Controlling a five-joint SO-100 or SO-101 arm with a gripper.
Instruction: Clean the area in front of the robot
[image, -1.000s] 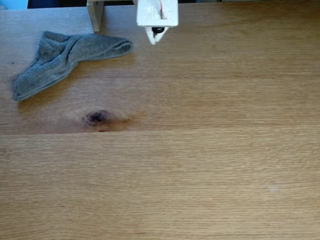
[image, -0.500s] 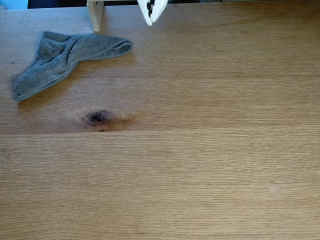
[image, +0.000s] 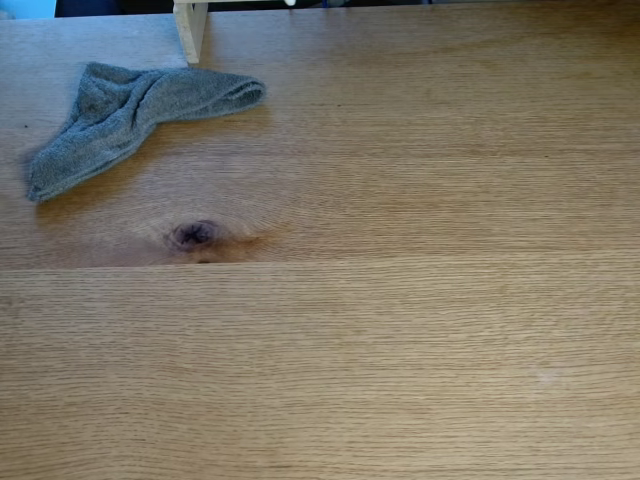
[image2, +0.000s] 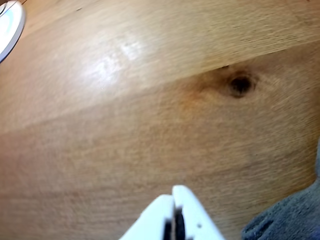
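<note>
Oak tabletop (image: 400, 330) looks bare and dry across most of the fixed view, no crumbs, spills or loose items visible anywhere in front of the arm. Only clutter: grey cloth (image: 120, 115) crumpled at upper left of that view, just below a pale wooden post (image: 190, 28) and up-left of the dark knot (image: 195, 235). Judged status: either wiping finished and cloth parked, or wiping not begun; nothing on the wood settles which. Cloth lying loose and ungripped, so if tidying means removing it, that step remains. Arm almost out of the fixed view, just a white sliver at the top edge. Wrist view shows gripper (image2: 174, 212) at bottom centre, white fingertips pressed together, nothing pinched between them, hanging above the wood rather than on it. Same view puts the cloth (image2: 290, 215) at lower right, just beside the fingertips but apart, and the knot (image2: 240, 85) further out at upper right. White rounded object (image2: 10, 25) clipped at top-left corner, identity unclear. Bright glare patch on the wood in the wrist view, could mask faint smears. No obstruction between fingertips and cloth; post close behind the cloth worth minding on any approach from that side.
</note>
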